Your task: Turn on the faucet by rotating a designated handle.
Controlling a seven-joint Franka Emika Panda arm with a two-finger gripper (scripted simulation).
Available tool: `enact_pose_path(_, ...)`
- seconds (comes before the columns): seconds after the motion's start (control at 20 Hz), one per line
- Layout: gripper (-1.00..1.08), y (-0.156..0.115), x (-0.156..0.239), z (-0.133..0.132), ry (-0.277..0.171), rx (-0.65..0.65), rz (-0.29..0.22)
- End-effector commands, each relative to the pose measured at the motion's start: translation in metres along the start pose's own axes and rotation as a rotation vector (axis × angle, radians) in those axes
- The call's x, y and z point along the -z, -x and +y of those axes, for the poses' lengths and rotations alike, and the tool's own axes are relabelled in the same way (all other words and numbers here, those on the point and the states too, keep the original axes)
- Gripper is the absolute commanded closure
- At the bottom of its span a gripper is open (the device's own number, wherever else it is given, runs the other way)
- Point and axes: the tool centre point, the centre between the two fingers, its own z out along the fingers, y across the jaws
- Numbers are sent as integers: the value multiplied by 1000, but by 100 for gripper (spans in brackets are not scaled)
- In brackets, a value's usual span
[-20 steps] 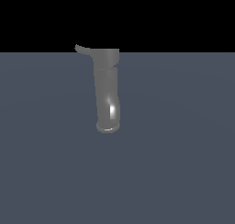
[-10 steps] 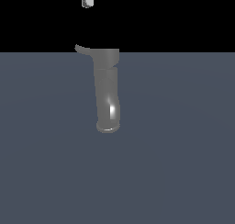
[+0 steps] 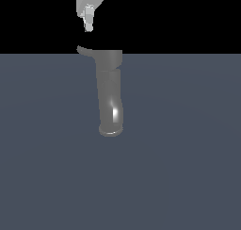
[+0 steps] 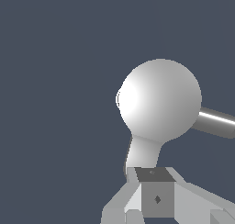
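Above the small curved grey lever handle [image 3: 84, 50], the white end effector [image 3: 88, 27] is hovering, seemingly pressed together, risking slipping off its thin tip.

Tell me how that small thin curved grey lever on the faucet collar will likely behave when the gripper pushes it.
The small thin curved grey lever looks like stiff metal, so it probably won't flex. Its glossy, narrow curved surface may let a finger slide off. Attached to the tall glossy grey faucet tube, it should pivot rather than tip. The white gripper hovers just above it.
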Motion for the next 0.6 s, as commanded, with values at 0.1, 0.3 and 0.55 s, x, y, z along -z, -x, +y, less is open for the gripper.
enact_pose_path(0.1, 108, 0, -20, -19, 3, -107, 23)
enact_pose_path(0.3, 108, 0, -35, -31, 3, -180, 42)
enact_pose_path(0.55, 108, 0, -47, -42, 1, -243, 61)
